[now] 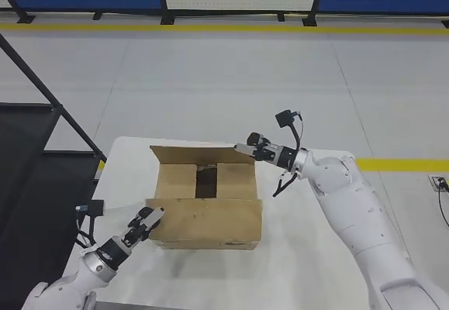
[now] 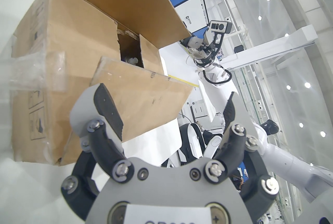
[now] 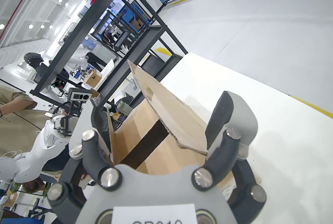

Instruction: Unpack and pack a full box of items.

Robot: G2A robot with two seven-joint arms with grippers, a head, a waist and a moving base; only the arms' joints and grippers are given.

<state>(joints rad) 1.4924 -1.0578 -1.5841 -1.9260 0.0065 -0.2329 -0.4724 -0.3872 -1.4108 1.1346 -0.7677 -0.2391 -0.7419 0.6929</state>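
- Spreading wide, the fingers (image 2: 108, 108) of the left gripper (image 1: 148, 218) clamp nothing. The loose edge of the near flap (image 2: 145, 102) lies between them, just beside one pad.
- That gripper sits at the near left corner of the cardboard box (image 1: 205, 229), about level with its rim.
- Fingers (image 3: 221, 115) of the right gripper (image 1: 243, 147) are parted just as wide. The end of the far flap (image 3: 166, 110) reaches in between them, unsqueezed.
- That gripper is at the far right corner of the box, above its rim.
- The box stands in the middle of the white table (image 1: 309, 263). Its far flap is raised and its near flap is tilted outward.
- Two inner flaps (image 1: 179, 180) are folded down over the opening, with a dark gap (image 1: 206, 180) between them.
- Through that gap the left wrist view shows a small pale thing (image 2: 132, 60), too hidden to name.
- Clear tape (image 2: 39, 74) clings to the box's left wall.
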